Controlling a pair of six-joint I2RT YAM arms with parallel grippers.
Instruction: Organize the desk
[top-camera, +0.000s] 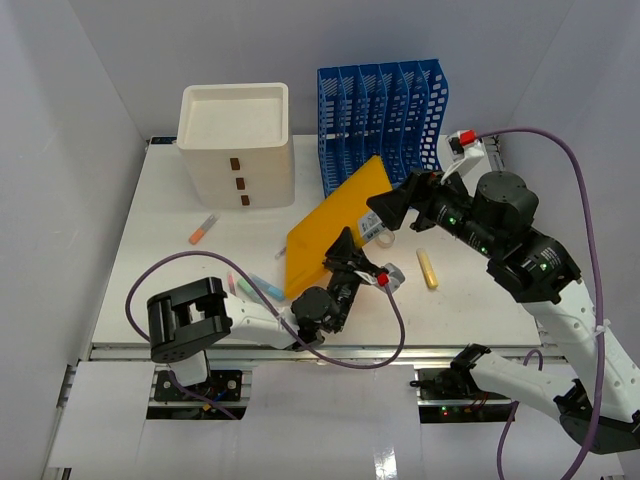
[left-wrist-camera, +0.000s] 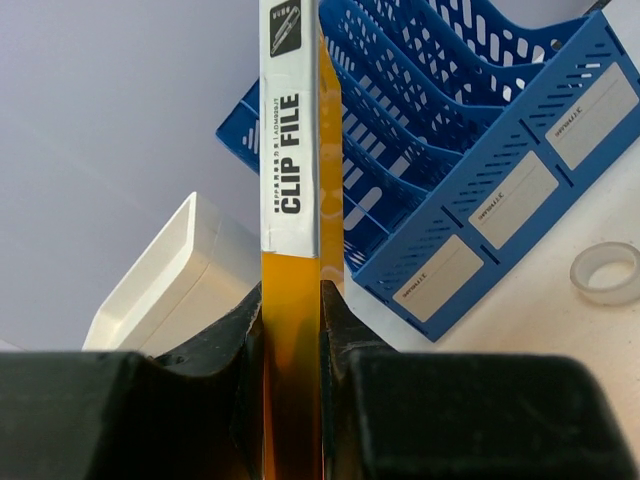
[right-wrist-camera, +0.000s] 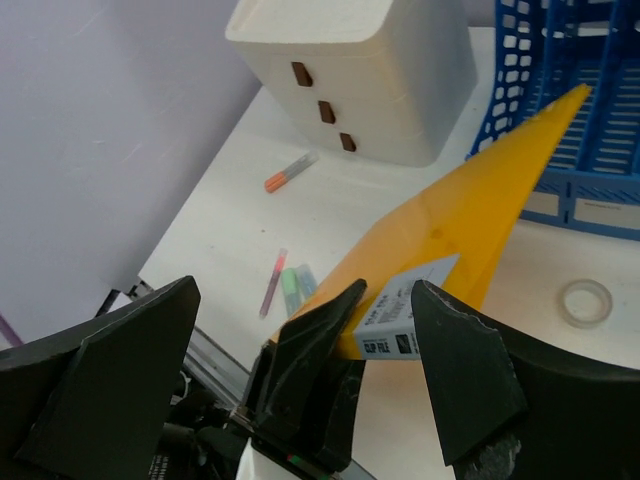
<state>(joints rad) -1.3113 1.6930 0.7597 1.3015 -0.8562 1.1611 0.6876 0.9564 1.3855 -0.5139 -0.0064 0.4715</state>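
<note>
The white desk (top-camera: 170, 290) holds scattered items. A yellow clip file (top-camera: 330, 225) stands tilted on edge at the middle. My left gripper (top-camera: 352, 256) is shut on its lower edge; in the left wrist view the file (left-wrist-camera: 292, 200) rises between the black fingers (left-wrist-camera: 230, 350), with the gripper (left-wrist-camera: 292, 330) clamped on it. My right gripper (top-camera: 392, 212) is open, hovering just above the file's right side, touching nothing. In the right wrist view its jaws stand wide around (right-wrist-camera: 305, 290), with the file (right-wrist-camera: 470, 210) and the left gripper (right-wrist-camera: 320, 340) below.
A white three-drawer box (top-camera: 237, 140) stands at the back left, a blue file rack (top-camera: 385, 110) beside it. A tape ring (top-camera: 384, 237), a yellow highlighter (top-camera: 427, 268), an orange marker (top-camera: 203, 230) and several pens (top-camera: 255, 287) lie on the desk.
</note>
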